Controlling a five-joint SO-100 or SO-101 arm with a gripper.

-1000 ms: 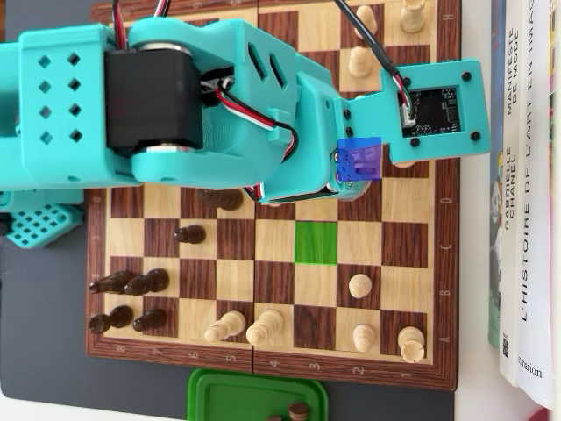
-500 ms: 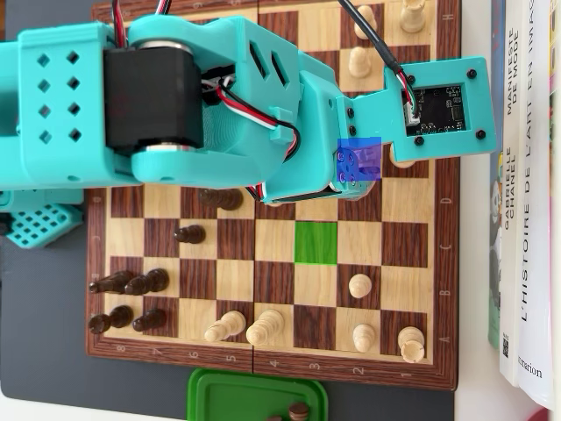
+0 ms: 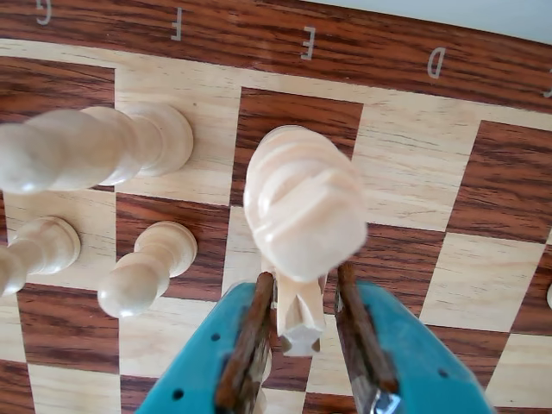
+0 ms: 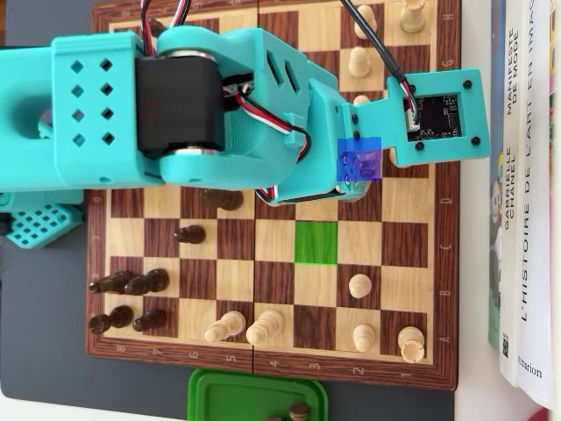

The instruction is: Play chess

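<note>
Wrist view: the fingers are closing on a light chess piece, apparently a knight, with the two pads either side of its base and at most a sliver of gap showing. I am reading this as the fingers standing around the piece, not yet closed on it. It is sitting over the squares near the file letter E on the chessboard border. Other light pieces are standing to the left in this view, one tall piece nearest the border and a pawn just below it.

Overhead view: the teal arm is covering the upper board, so the piece is hidden here. A blue marking is showing at the arm's tip and a green square is lying two rows below and one column left of it; I am taking blue as the source and green as the destination.

Progress judgement: pickup is not done yet; the gripper has still to close and lift. Carrying to the green square, setting down and releasing are remaining. The green tray below the board is holding at least one dark piece.
</note>
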